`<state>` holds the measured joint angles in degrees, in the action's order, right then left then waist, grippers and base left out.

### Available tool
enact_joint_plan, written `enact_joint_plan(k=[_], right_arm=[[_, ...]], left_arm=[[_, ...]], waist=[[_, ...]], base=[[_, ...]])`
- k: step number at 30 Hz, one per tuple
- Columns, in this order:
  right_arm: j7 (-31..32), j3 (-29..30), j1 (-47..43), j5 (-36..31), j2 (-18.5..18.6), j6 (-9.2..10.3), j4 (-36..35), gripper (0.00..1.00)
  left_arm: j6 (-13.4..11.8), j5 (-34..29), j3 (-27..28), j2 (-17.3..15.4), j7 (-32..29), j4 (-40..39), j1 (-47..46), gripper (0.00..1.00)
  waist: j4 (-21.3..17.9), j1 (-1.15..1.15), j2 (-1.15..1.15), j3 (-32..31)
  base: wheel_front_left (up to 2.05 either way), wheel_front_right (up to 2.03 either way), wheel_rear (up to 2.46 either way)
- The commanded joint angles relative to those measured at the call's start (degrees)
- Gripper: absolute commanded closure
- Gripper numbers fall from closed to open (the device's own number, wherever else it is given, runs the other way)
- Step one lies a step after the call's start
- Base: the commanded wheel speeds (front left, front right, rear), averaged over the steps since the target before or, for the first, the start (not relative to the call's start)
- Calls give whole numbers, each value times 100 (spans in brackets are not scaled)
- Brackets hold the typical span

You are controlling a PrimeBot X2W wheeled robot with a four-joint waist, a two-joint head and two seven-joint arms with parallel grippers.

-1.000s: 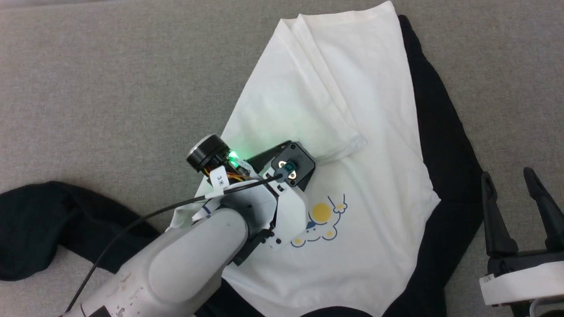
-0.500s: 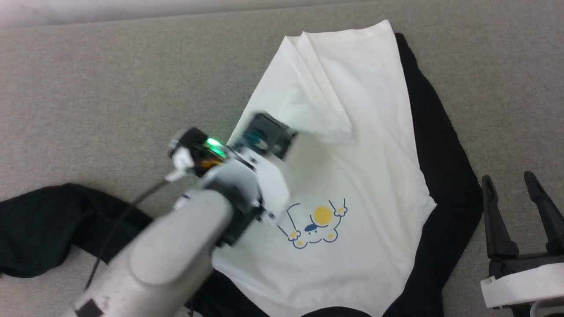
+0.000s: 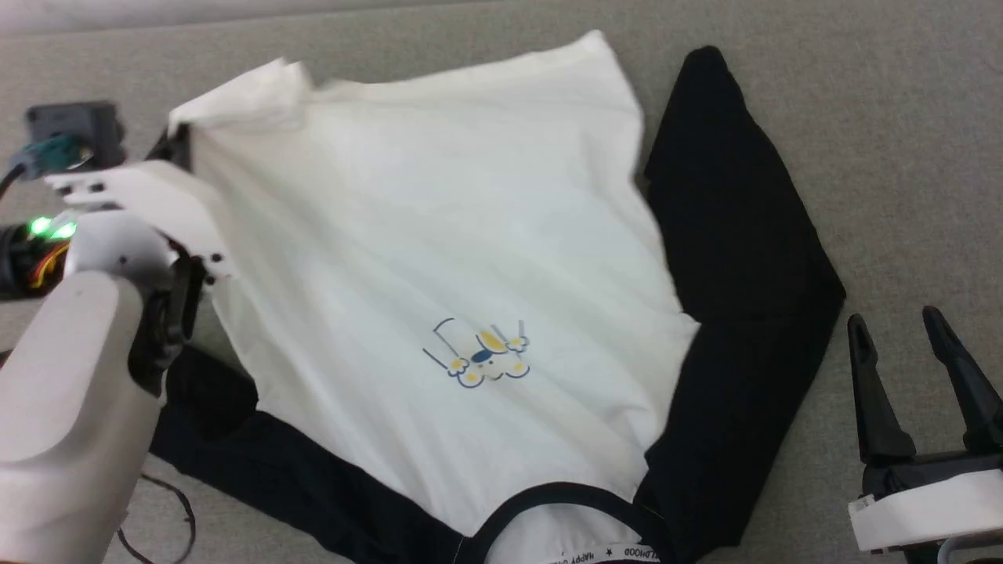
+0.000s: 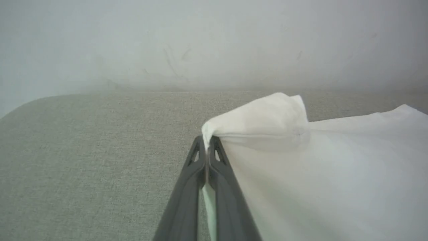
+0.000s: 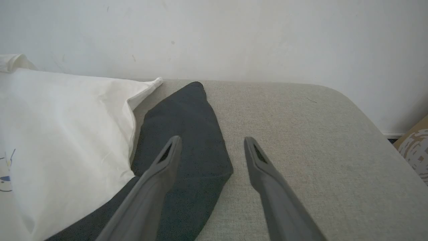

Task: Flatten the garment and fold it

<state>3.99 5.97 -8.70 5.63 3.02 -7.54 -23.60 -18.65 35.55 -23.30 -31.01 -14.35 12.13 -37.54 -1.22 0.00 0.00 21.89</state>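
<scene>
Garment (image 3: 439, 235) lies on the grey surface (image 3: 901, 117), body mostly spread. Left gripper (image 4: 207, 139) pinches its white hem corner; right gripper (image 5: 212, 140) stands spread, empty. Flattening appears incomplete; folding not started.

Grey woven surface (image 3: 901, 117), rounded corners; pale scuffed wall (image 5: 234, 33) behind; brown, white-patterned object (image 5: 414, 147) beyond right corner.

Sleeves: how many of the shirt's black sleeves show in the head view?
2. The right-side sleeve lies bent beside the white body of the garment; the left-side sleeve runs toward the lower left, its end hidden behind the left arm.
</scene>
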Motion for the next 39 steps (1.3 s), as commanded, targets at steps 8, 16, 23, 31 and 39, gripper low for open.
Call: enact_joint_plan(k=[8,16,23,31,39], right_arm=[[-80,37,108,54,-14,5,8,0],[-45,31,242,-2,-14,5,27,0],[-67,52,213,14,-14,5,99,0],[-79,86,44,70,-14,5,158,0],[-102,81,-205,132,-14,5,97,0]], left_arm=[[-102,236,104,239,209,371,298,58],[-36,140,-55,480,420,541,36,0],[-37,-33,-62,468,942,149,106,0],[-324,-282,97,186,1685,-1451,1009,0],[-750,-555,277,31,2682,-2812,2724,0]], waist=[[-80,0,0,446],[-6,0,0,504],[58,0,0,119],[119,0,0,-545],[33,0,0,-1043]], base=[[0,0,0],[0,0,0],[0,0,0],[0,0,0],[0,0,0]])
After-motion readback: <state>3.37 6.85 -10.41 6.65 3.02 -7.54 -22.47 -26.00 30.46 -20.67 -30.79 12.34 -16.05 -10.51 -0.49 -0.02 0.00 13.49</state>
